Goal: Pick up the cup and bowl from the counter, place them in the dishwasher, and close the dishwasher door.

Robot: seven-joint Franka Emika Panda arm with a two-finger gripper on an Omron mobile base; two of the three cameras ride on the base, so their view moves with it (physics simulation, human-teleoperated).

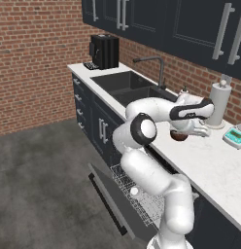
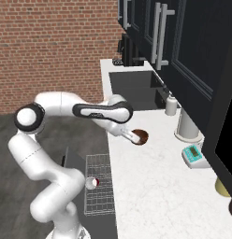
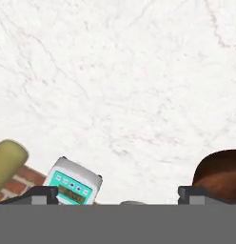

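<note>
While the fingers (image 2: 135, 138) stand spread at frame centre above the bowl (image 2: 140, 137) on the worktop (image 2: 155, 196), the cup (image 2: 91, 183) lies lower left in the dishwasher (image 2: 97, 189) rack.

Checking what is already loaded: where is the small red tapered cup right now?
In the right base view the small red tapered cup lies in the light-grey wire rack of the open dishwasher, below the white counter's edge, beside the arm.

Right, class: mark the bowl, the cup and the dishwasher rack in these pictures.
bowl (image 2: 141, 137): right base view, on its brown inside.
cup (image 2: 91, 183): right base view, on its red side, lying in the rack.
dishwasher rack (image 2: 100, 205): right base view, on the bare wire floor.
</note>
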